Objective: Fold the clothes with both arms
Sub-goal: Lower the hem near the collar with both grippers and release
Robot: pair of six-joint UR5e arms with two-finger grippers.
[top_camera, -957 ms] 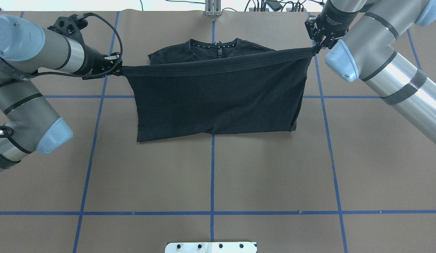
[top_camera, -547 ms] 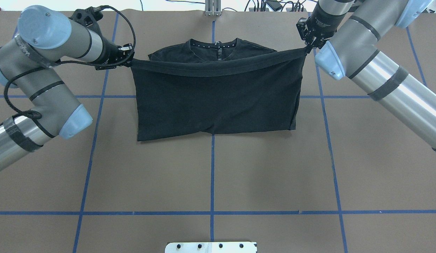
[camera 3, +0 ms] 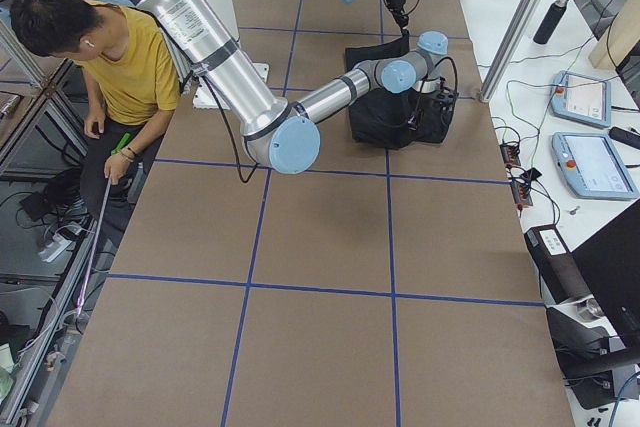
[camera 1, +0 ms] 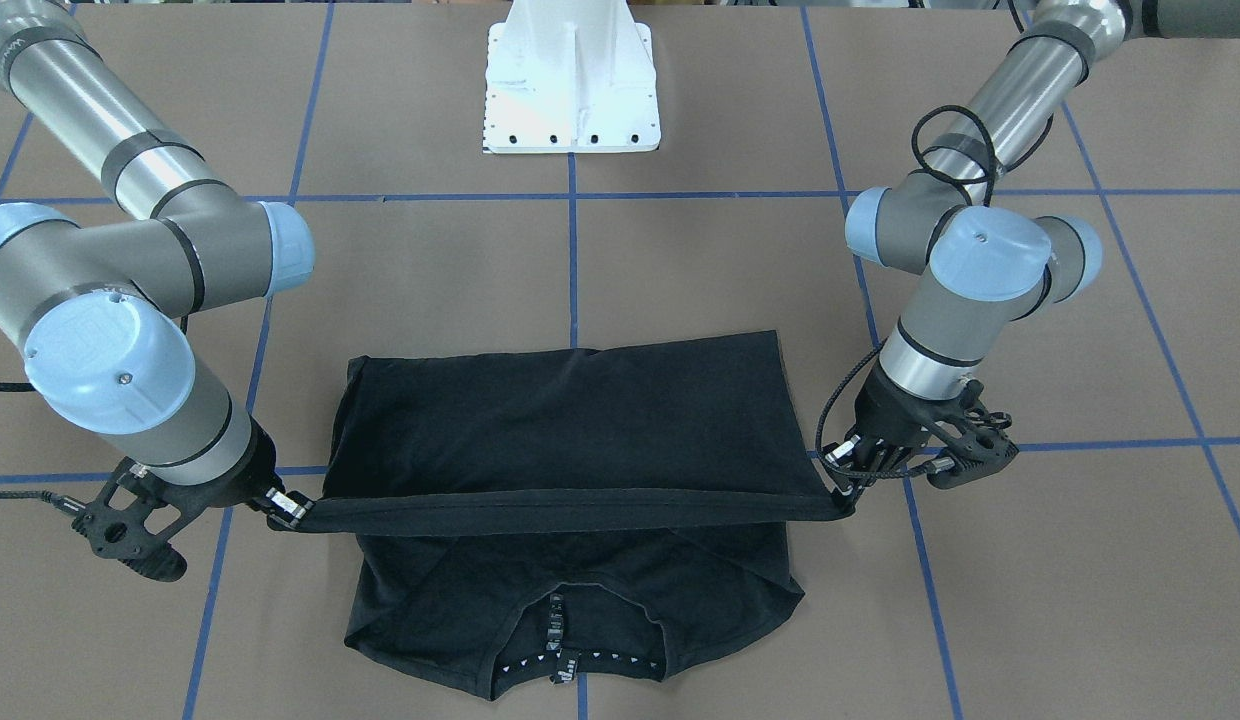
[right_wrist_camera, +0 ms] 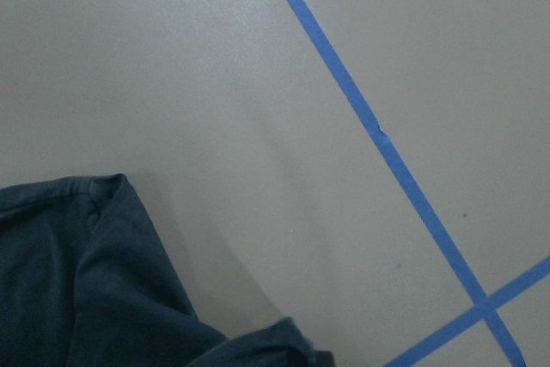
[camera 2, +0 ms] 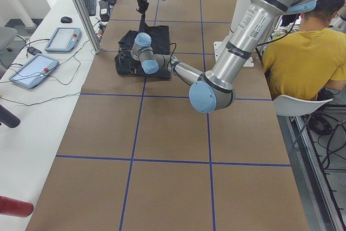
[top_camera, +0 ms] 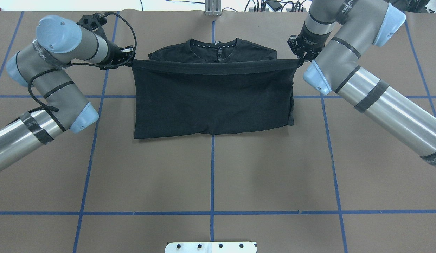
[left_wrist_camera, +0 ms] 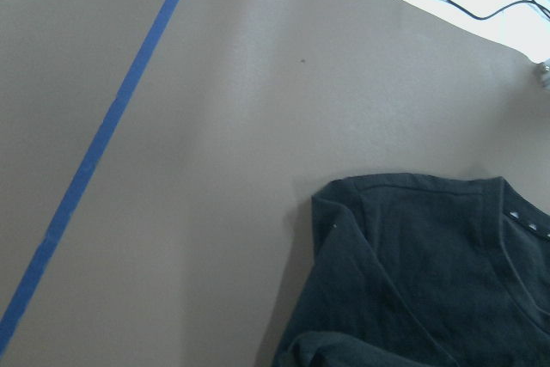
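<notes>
T-shirt [top_camera: 211, 102] on brown table [top_camera: 274, 168], blue tape grid [top_camera: 212, 175]; seated person [camera 2: 297, 63]; perhaps tablets [camera 2: 62, 39].

Observe that both grippers have closed in on each other over the last second. In the overhead view, the left gripper [top_camera: 130, 60] has moved right and up the picture, and the right gripper [top_camera: 297, 60] has moved left and down it. The hem [top_camera: 211, 66] of the T-shirt [top_camera: 211, 102] pinched between them slanted at first, then sagged in the middle; it now runs straight and level. The near fold edge [top_camera: 211, 133] has crept slightly away from the robot. The left arm [top_camera: 56, 35] has swung inward.
</notes>
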